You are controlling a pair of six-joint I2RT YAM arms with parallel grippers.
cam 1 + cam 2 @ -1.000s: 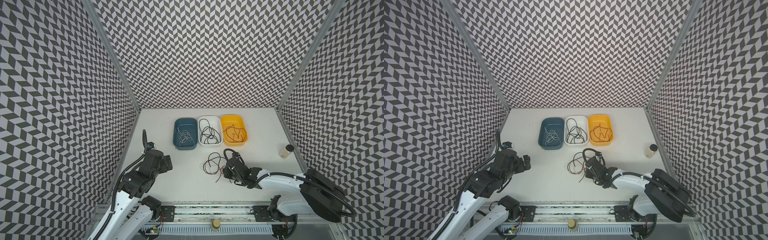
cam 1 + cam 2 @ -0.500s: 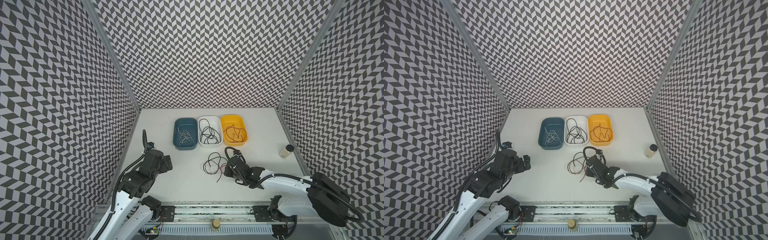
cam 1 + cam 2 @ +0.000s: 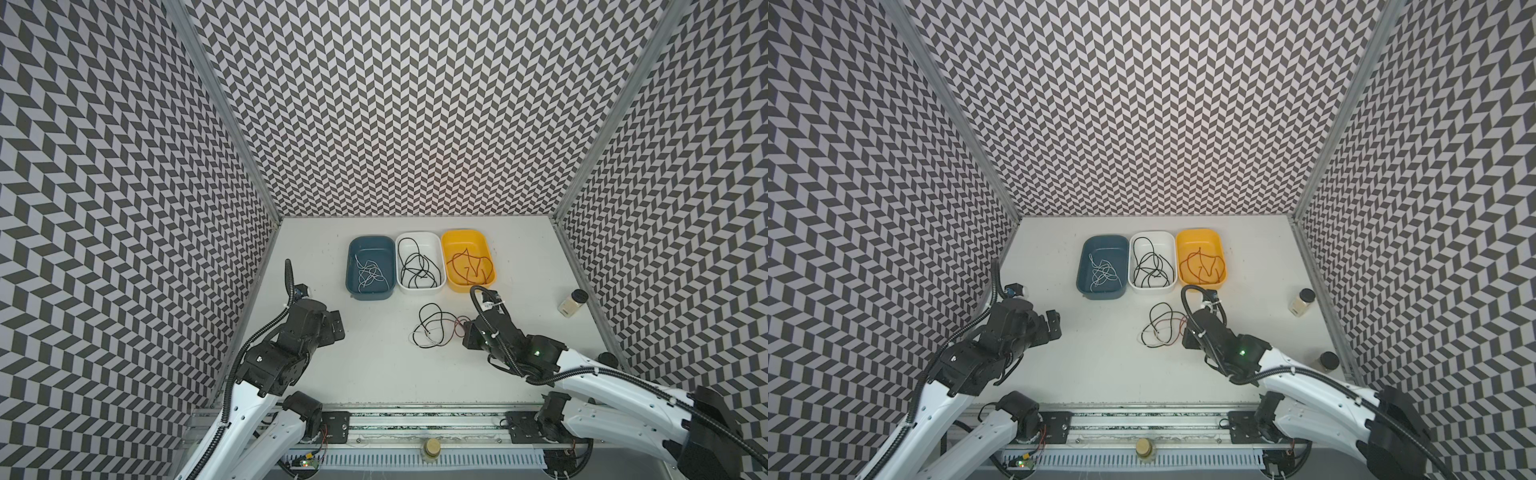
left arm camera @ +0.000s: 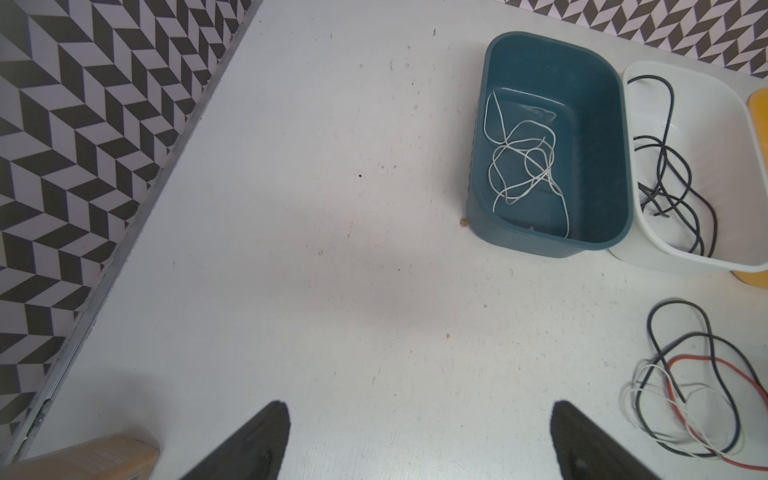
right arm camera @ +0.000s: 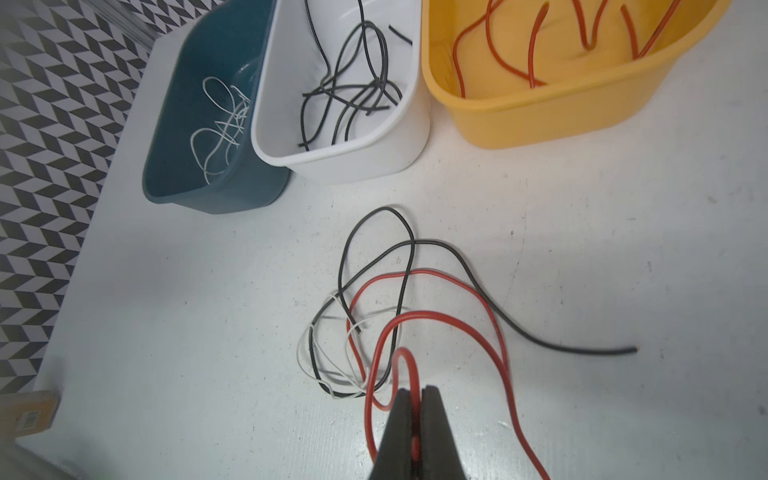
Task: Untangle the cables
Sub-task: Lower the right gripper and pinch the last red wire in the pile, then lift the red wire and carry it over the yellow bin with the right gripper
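1. Tangle (image 3: 436, 330): three loose cables interlaced on the table (image 3: 374, 365). It lies just in front of the white tray (image 3: 419, 290), not touching it.
2. Red cable (image 5: 415, 272): runs in loops through the tangle, with one bend pinched by the right gripper.
3. Black cable (image 5: 606, 353): its widest loops lie on the side of the tangle nearest the white tray, and one free end trails out across the table.
4. White cable (image 5: 299, 353): thin, lying at the edge of the tangle away from the white tray. Its ends are hard to trace.
5. Right gripper (image 5: 417, 392): jaws pressed together on the red cable. It sits in front of the white tray, toward the yellow-tray side.
6. Left gripper (image 4: 419, 409): jaws spread wide with nothing in them, over bare table. It is well off to the blue-tray side of the white tray.
7. White tray: holds black strands (image 3: 417, 268).
8. Blue tray (image 3: 370, 294): touches one long side of the white tray and holds white strands (image 3: 370, 274).
9. Yellow tray (image 3: 469, 287): sits against the other long side of the white tray and holds red-orange strands (image 3: 469, 266).
10. Jar (image 3: 572, 303): upright with a dark lid, well beyond the yellow tray from the white tray.
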